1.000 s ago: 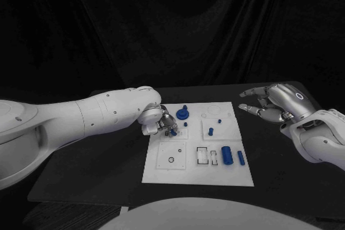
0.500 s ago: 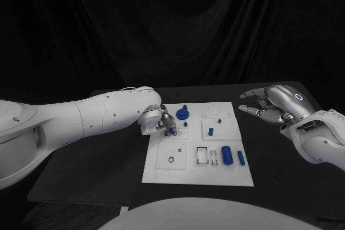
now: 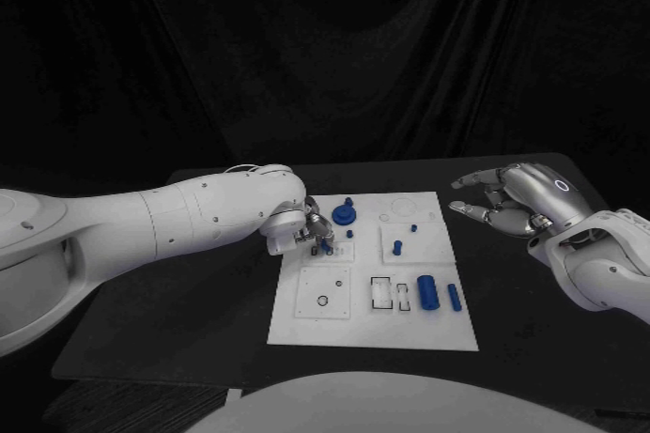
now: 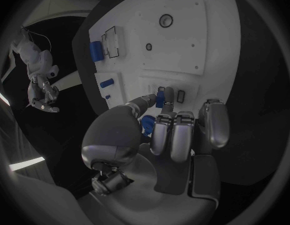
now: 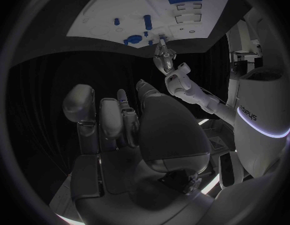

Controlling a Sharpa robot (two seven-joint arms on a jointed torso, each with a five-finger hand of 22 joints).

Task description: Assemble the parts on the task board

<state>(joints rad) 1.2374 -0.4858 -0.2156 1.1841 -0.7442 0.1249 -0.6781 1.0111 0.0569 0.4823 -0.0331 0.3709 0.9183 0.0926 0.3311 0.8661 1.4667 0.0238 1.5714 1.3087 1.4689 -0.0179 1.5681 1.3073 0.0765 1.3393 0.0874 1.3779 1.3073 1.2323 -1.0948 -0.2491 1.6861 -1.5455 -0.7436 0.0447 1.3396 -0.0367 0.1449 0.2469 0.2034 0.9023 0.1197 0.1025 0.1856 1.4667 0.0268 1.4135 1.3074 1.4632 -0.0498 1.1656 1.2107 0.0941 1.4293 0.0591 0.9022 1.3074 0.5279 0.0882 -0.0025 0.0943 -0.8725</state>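
The white board (image 3: 376,306) lay in the middle of the black table (image 3: 203,311), its near edge close to the table's front, with bare tabletop on both sides. Nearest on it, a thick blue cylinder (image 3: 425,291) and a thin blue rod (image 3: 454,298) lay side by side. Farther back, the left hand (image 3: 310,234) reached over the board's left edge, fingertips pinching a small blue peg (image 4: 160,97) at the board. The right hand (image 3: 518,197) hovered off the board's right edge, fingers loosely curled and apart, holding nothing. Dark curtain hung behind.
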